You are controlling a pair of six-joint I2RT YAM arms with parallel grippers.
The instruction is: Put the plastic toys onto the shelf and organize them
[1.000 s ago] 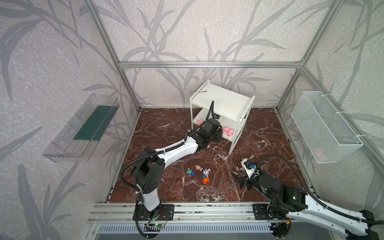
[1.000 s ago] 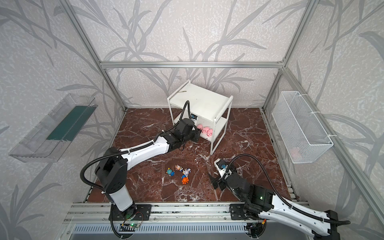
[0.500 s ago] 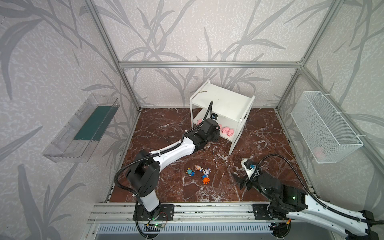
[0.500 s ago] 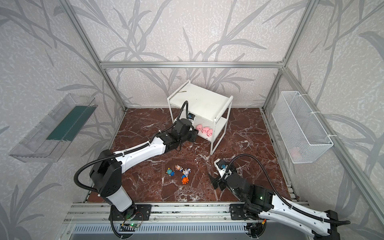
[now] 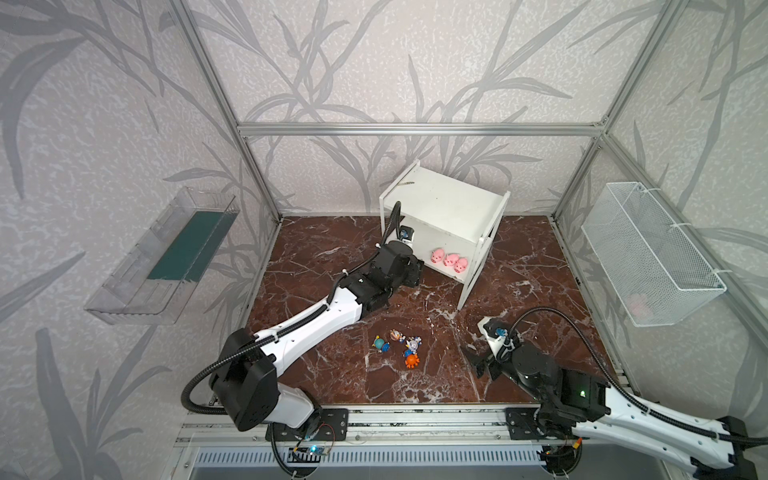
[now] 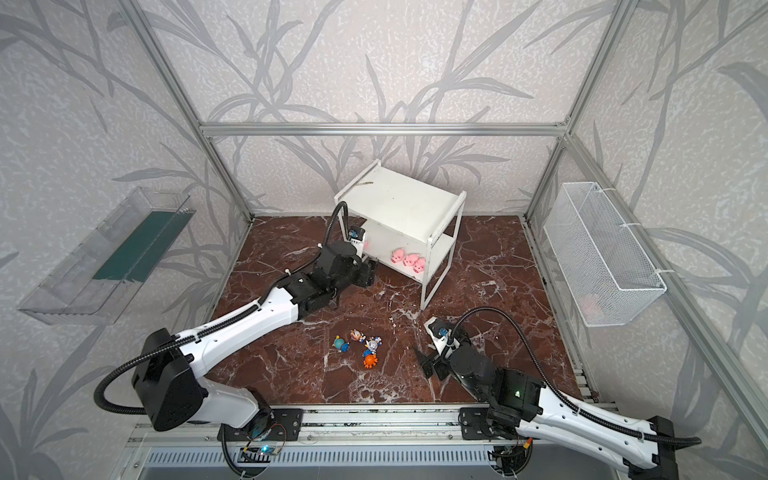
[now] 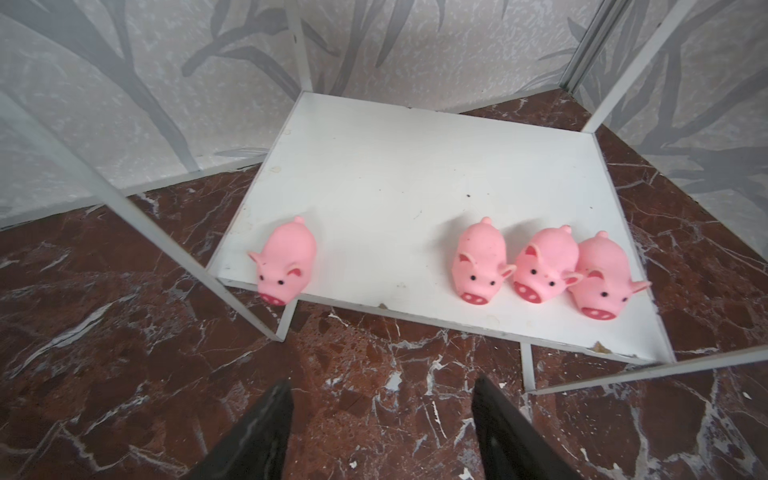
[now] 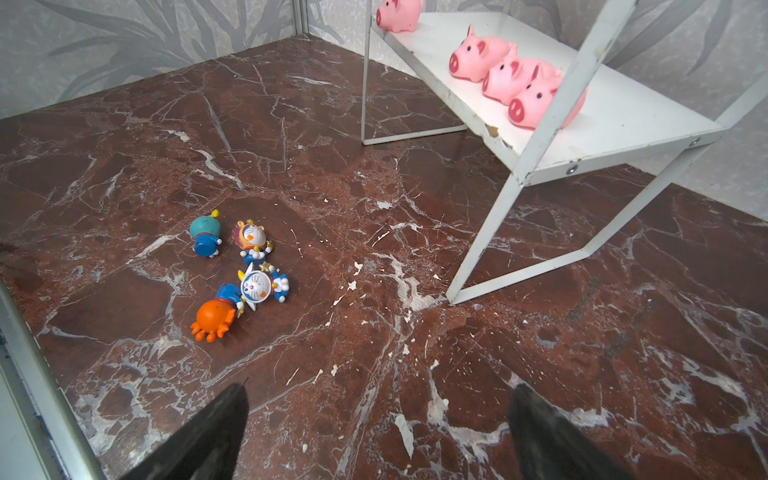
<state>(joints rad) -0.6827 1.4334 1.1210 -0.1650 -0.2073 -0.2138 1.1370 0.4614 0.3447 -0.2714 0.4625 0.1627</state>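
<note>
Left pincer (image 7: 380, 382) parted, empty, before the shelf (image 7: 395, 178); right pincer (image 8: 379, 388) wide, empty.
Four pink pigs (image 7: 544, 266) on lower board, one apart at its corner; four figurines (image 8: 257, 286) lie clustered on the floor.

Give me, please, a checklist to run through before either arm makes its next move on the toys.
1. Left hand open and empty: ok.
2. Right hand open and empty: ok.
3. All four pigs on the shelf's lower board: ok.
4. Lone pig fully supported: not ok, its snout overhangs the front edge.
5. Figurines shelved: not ok, all four lie on the floor.
</note>
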